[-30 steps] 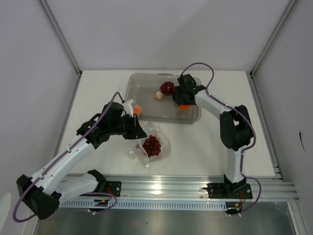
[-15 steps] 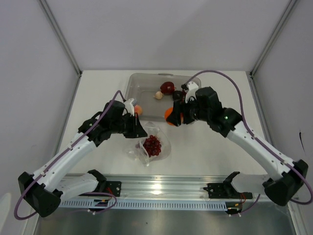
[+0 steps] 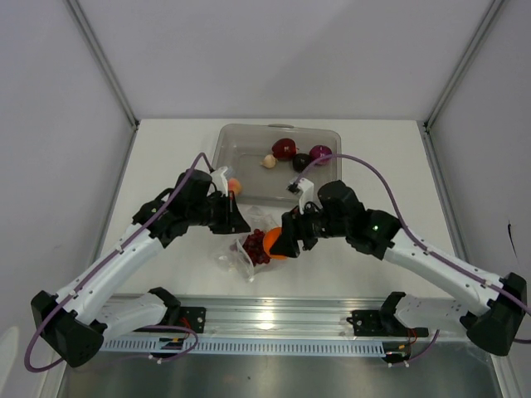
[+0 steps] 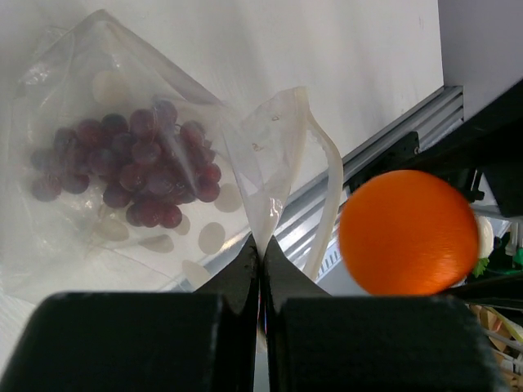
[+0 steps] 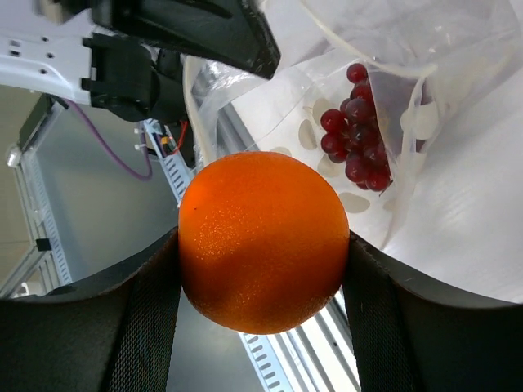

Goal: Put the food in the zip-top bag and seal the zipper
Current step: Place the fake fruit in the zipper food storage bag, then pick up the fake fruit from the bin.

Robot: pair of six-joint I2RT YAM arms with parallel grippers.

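Note:
The clear zip-top bag (image 3: 241, 259) lies on the table with the dark red grape bunch (image 3: 258, 246) inside. My left gripper (image 3: 239, 224) is shut on the bag's mouth edge (image 4: 274, 155) and holds it up; the zipper strip (image 4: 328, 184) curves beside it. My right gripper (image 3: 279, 243) is shut on the orange (image 5: 261, 241) and holds it at the bag's open mouth, just above the grapes (image 5: 355, 147). The orange also shows in the left wrist view (image 4: 409, 233), to the right of the raised bag edge.
The rigid grey tray (image 3: 229, 148) stands at the back. It holds a dark red fruit (image 3: 284, 148), a purple ball (image 3: 321, 153), a blackish fruit (image 3: 302, 160) and a beige bulb (image 3: 269, 161). A peach (image 3: 235, 186) sits by its near left edge, behind the left wrist.
My right arm has carried the orange from the tray forward and left to the bag's mouth. My left gripper has kept its hold on the bag edge.

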